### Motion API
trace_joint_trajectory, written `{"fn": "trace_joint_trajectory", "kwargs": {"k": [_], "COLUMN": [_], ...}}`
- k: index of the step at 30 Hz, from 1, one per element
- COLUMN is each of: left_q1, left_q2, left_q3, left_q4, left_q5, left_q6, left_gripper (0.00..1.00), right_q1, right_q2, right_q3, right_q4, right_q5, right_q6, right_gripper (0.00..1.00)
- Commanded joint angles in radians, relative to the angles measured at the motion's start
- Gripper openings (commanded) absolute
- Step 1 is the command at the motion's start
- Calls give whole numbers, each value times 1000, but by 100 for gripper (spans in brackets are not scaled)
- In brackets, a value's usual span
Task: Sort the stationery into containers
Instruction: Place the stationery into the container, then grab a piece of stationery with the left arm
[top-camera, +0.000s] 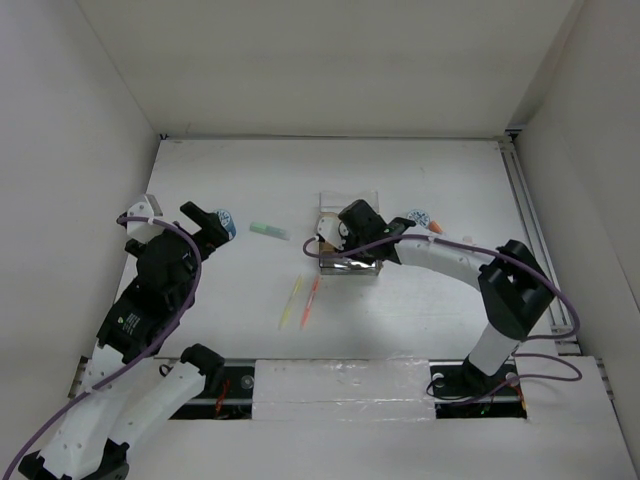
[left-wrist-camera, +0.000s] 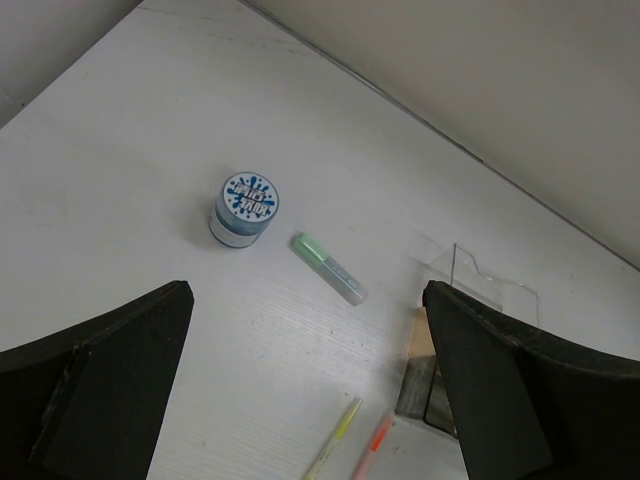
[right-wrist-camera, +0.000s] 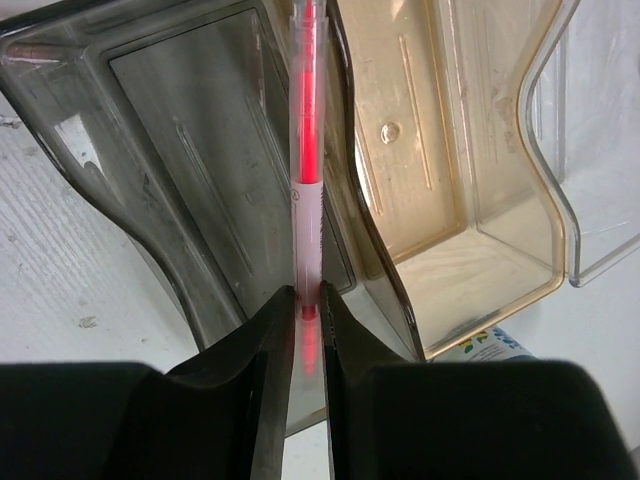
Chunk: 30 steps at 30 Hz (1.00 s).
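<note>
**Red pen at an angle to the divider: a risky spot to let go**

The right gripper (right-wrist-camera: 308, 320) is clamping the red pen (right-wrist-camera: 307, 150) by its near end. The pen is running over the grey compartment, at an angle to the wall between it and the tan compartment (right-wrist-camera: 440, 150) of the organizer (right-wrist-camera: 548, 200), which is sitting mid-worktop, a little toward the far edge.

That looks like the danger. Letting go here could leave the pen perching on that wall, sliding into either side, or tipping out over the rim, since only 1 end is being held. Both compartments are looking empty.

Near the left edge, the left gripper (left-wrist-camera: 305, 330) is hanging wide open, grasping nothing, with a blue roll (left-wrist-camera: 244, 208) and a green marker (left-wrist-camera: 328, 267) lying just ahead. The yellow pen (left-wrist-camera: 335, 440) and orange pen (left-wrist-camera: 375, 445) are lying side by side toward the near edge. Another roll (top-camera: 418, 217) and an orange marker (top-camera: 434, 228) are resting just right of the organizer.
</note>
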Motion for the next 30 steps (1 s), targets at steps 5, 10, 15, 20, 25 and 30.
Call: {"fn": "trace_joint_trajectory", "kwargs": {"k": [5,10,15,20,25,30], "left_q1": [4,4,4,4,4,4], "left_q2": [-8,-8,-8,21,118,221], "left_q3": [-3,-3,-3,-12,28,62], "left_q4": [9,9,9,-11,-97,-85], "left_q5": [-2,-2,-2,17,114,292], "left_q6": [-21,-21,-21,-21,-67,-20], "left_gripper": [100,100,100,100,100,100], "right_q1": [-5,-5,-5,-26,9,159], "right_q2": [5,-46,-113,-251,-380,-434], "right_q3": [27,18,18,59,139,121], "right_q4": [1,29,59,132,132,193], "right_q5": [-8,-31,-54,-88,-21,333], "right_q6": [21,30,53,171,419,727], "right_gripper": [27,31,35,44,100,100]}}
